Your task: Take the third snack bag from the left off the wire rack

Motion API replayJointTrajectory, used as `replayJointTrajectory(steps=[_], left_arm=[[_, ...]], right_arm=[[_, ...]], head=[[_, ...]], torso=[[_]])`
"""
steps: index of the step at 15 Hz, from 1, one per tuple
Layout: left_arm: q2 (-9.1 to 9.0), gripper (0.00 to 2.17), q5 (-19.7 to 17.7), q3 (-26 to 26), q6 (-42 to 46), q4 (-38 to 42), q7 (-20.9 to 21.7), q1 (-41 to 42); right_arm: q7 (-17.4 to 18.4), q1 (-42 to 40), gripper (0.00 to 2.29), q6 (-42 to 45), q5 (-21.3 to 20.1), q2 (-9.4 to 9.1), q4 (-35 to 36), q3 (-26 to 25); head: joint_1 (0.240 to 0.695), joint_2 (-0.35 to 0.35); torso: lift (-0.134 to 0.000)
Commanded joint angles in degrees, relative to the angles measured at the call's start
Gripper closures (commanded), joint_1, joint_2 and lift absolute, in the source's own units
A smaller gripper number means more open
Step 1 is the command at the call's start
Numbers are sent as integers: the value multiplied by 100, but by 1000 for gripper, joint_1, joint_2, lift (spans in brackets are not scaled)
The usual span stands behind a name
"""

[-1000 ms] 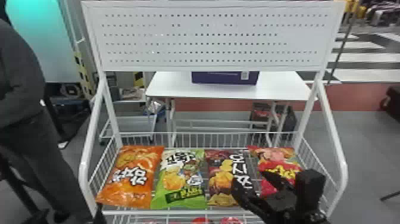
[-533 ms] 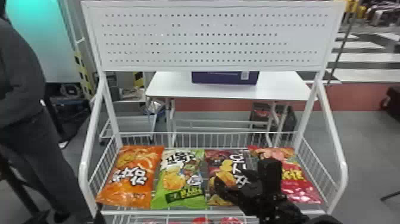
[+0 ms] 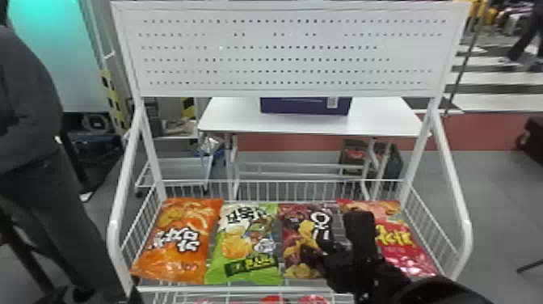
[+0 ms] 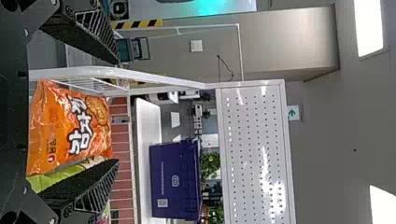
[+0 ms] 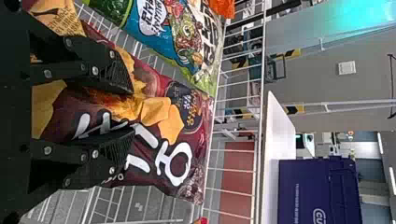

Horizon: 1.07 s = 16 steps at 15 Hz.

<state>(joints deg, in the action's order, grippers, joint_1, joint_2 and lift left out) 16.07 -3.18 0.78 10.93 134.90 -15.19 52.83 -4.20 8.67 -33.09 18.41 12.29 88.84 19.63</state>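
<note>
Four snack bags lie side by side in the wire rack (image 3: 461, 230): orange (image 3: 179, 238), green (image 3: 246, 242), dark maroon (image 3: 301, 234) and red (image 3: 398, 242). The maroon one, third from the left, has my right gripper (image 3: 337, 242) just over its near right part. In the right wrist view this gripper (image 5: 123, 109) is closing, its two fingers (image 5: 105, 70) straddling the maroon bag (image 5: 159, 135). My left gripper (image 4: 100, 107) is open, low by the rack's left side, with the orange bag (image 4: 65, 126) beyond its fingers.
A white perforated panel (image 3: 283, 48) rises behind the rack. Farther back a white table (image 3: 315, 121) carries a blue box (image 3: 306, 105). A person in dark clothes (image 3: 32, 141) stands close to the rack's left side. White rails (image 3: 121, 218) bound the rack's sides.
My right gripper has moved left, from over the red fourth bag to over the maroon third bag. The bags have not shifted.
</note>
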Motion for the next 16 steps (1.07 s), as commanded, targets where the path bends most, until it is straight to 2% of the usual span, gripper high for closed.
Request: replayJointTrajectory(steps=[1, 5, 8, 11, 14, 16], left_arm=[[1, 140, 1, 10, 0, 2, -2, 8], [-8, 140, 1, 19, 0, 2, -2, 8], [-8, 140, 10, 28, 0, 2, -2, 8], [1, 140, 10, 19, 0, 10, -2, 8], [1, 140, 1, 19, 18, -7, 7, -36], [10, 140, -16, 28, 18, -42, 7, -80]], right_arm=[[-37, -112, 2236, 61, 31, 27, 116, -56], [-10, -366, 2236, 518, 190, 71, 494, -109], [-10, -630, 2236, 922, 374, 186, 933, -214], [25, -1175, 2240, 1309, 620, 458, 1733, -443], [25, -2115, 2240, 1432, 717, 739, 2770, -1014], [7, -2950, 2240, 2047, 726, 924, 3254, -1427]], head=[[499, 0], [499, 0], [499, 0], [499, 0], [499, 0], [499, 0]], torso=[[0], [0], [0], [0], [0], [0]])
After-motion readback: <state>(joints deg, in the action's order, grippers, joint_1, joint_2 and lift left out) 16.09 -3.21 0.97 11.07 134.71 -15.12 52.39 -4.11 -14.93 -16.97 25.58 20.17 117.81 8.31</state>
